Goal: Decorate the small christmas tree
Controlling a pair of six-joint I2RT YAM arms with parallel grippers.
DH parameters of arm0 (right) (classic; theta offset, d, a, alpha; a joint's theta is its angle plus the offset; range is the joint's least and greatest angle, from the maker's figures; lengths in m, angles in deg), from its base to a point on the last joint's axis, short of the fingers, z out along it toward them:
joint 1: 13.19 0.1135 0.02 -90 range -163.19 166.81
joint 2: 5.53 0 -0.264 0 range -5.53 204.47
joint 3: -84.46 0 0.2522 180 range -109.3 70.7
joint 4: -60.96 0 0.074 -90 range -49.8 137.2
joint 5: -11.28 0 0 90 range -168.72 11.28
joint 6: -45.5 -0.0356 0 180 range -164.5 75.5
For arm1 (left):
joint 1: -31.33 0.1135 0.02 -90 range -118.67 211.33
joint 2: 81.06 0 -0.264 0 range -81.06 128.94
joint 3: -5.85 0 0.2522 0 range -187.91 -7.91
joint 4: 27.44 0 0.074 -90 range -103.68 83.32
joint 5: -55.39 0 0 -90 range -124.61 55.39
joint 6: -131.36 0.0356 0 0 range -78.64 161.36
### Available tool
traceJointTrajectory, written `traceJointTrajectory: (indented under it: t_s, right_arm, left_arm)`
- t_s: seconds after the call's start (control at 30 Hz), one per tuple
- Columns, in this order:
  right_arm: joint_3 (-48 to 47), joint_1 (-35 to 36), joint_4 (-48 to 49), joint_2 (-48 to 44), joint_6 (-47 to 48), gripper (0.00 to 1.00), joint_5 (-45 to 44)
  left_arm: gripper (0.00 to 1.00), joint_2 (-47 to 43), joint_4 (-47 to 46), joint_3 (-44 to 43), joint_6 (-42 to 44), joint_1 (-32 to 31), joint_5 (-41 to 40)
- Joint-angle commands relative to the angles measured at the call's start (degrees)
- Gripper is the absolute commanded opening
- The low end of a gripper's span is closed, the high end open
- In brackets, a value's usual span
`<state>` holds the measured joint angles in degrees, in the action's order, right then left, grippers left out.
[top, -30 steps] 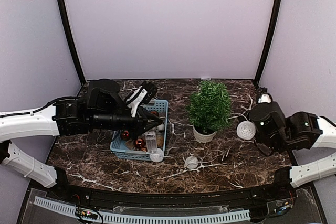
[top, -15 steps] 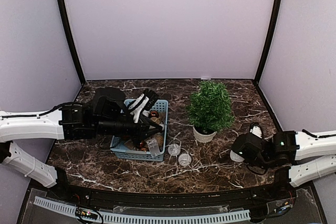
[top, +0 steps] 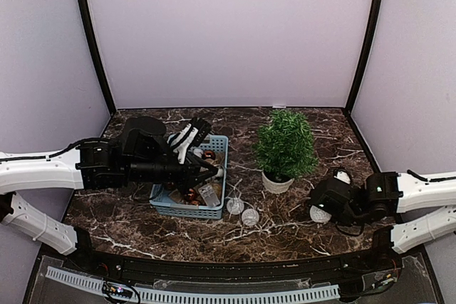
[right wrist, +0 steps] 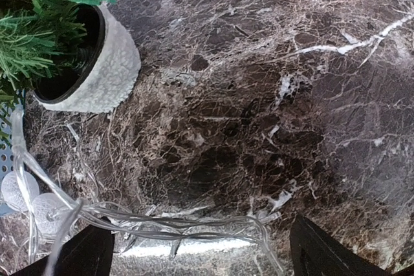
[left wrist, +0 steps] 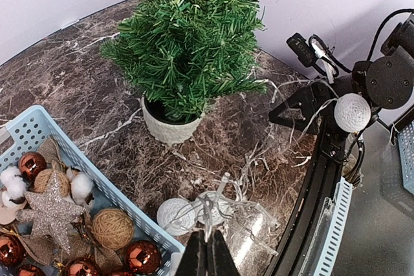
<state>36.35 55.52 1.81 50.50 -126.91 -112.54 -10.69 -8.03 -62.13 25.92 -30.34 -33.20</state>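
Right wrist view showed my right end effector (right wrist: 207, 248) spread wide and empty, low over the bench (right wrist: 304, 82), with the clear light string (right wrist: 162, 227) slack between its fingers. My left end effector (left wrist: 207, 255) was pinched shut by the blue basket (left wrist: 39, 127); I could not tell whether it gripped a strand. The small christmas tree (top: 285, 144) stood just right of the basket. I judged that tugging the tangled wire could snag the pot and topple the tree.
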Motion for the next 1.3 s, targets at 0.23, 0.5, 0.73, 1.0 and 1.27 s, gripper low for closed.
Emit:
traceJointTrajectory:
  t_s: [0.23,0.5,0.73,1.0,1.27]
  right_arm:
    - [-12.4,-0.2,-3.5,16.5,16.7,0.99,2.3]
    - [-18.8,-0.2,-15.5,25.9,12.7,0.99,-4.4]
    - [-15.8,-0.1,2.5,20.3,29.6,0.99,2.7]
    - [-14.3,-0.2,5.4,19.7,37.5,0.99,12.8]
    - [-12.7,-0.2,8.6,16.8,39.1,0.99,19.0]
  left_arm:
    - [0.00,-0.3,0.5,-2.6,0.0,-0.2,-0.7]
    - [0.00,-1.2,2.0,-2.8,0.1,-0.1,-3.2]
    - [0.00,-1.9,2.5,-2.7,0.2,-0.1,-3.5]
    - [0.00,-2.9,2.9,-2.3,0.5,-0.1,-3.6]
    - [0.00,-3.1,2.3,-1.9,1.9,-0.1,-1.8]
